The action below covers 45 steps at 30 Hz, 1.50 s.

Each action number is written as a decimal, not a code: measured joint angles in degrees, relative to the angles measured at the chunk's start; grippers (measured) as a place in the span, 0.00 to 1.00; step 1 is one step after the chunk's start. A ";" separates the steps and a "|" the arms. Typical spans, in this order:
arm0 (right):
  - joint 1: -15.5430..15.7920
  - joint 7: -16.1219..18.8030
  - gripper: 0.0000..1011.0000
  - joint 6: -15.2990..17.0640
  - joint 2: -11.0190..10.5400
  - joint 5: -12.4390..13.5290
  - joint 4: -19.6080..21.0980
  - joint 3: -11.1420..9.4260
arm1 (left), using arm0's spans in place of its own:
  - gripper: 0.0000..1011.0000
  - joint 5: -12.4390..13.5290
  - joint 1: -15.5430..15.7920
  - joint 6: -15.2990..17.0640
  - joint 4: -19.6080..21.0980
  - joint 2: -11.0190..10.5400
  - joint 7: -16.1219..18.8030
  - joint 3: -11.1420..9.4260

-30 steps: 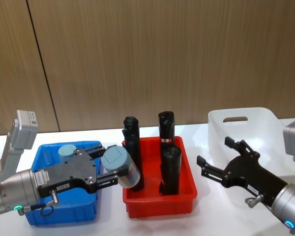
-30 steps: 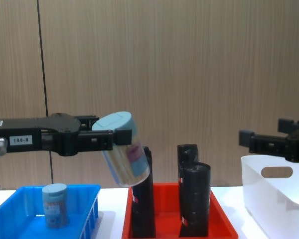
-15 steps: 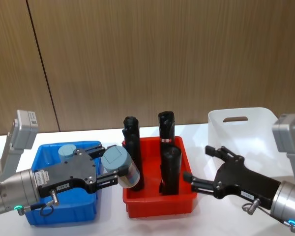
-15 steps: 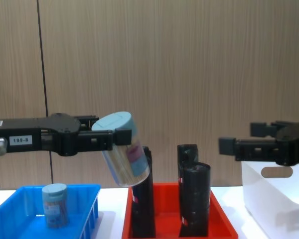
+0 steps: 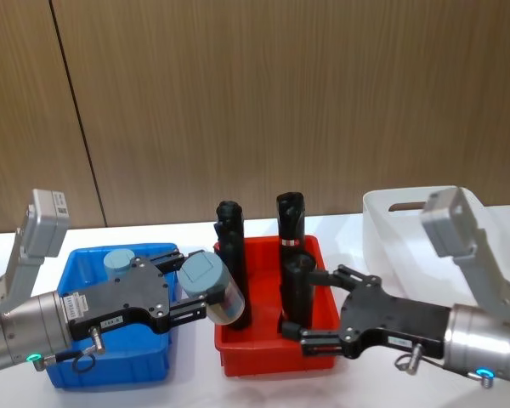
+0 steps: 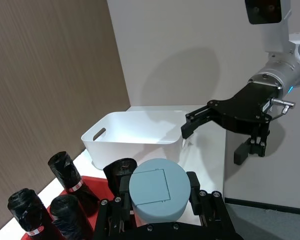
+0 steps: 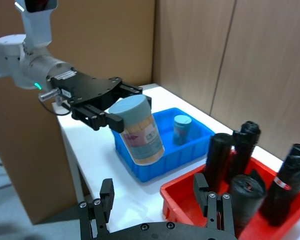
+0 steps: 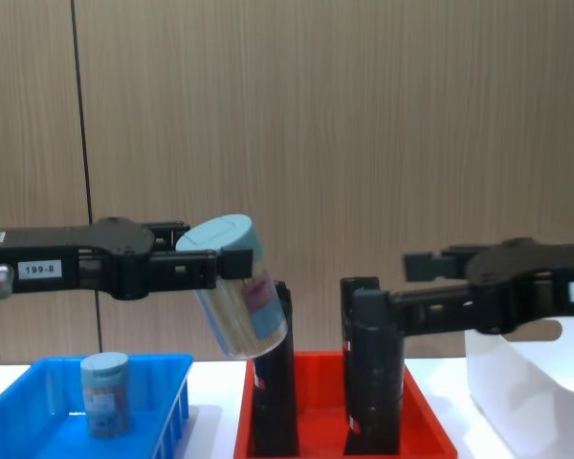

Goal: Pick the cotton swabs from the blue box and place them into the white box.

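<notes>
the left gripper (image 7: 126, 106) clamps a cotton swab jar (image 7: 142, 136) just below its lid. the jar hangs tilted in the air, lid uppermost. a second jar (image 7: 181, 129) stands upright inside the blue box (image 7: 155, 169). the red tray (image 7: 182, 197) just beside the box holds upright black packs (image 7: 219, 156). the right gripper (image 7: 154, 189) has its fingers spread apart.
</notes>
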<state>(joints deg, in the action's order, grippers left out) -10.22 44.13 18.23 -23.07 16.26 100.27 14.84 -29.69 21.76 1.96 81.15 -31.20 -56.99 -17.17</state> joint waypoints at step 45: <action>-13.66 6.67 0.99 0.44 9.57 -8.30 -16.15 7.70 | 0.66 0.00 0.00 0.00 0.00 0.00 0.01 0.00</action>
<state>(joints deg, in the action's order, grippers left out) -23.88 50.80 18.66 -13.50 7.96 84.12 22.54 -29.69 21.76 1.96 81.15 -31.21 -56.98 -17.17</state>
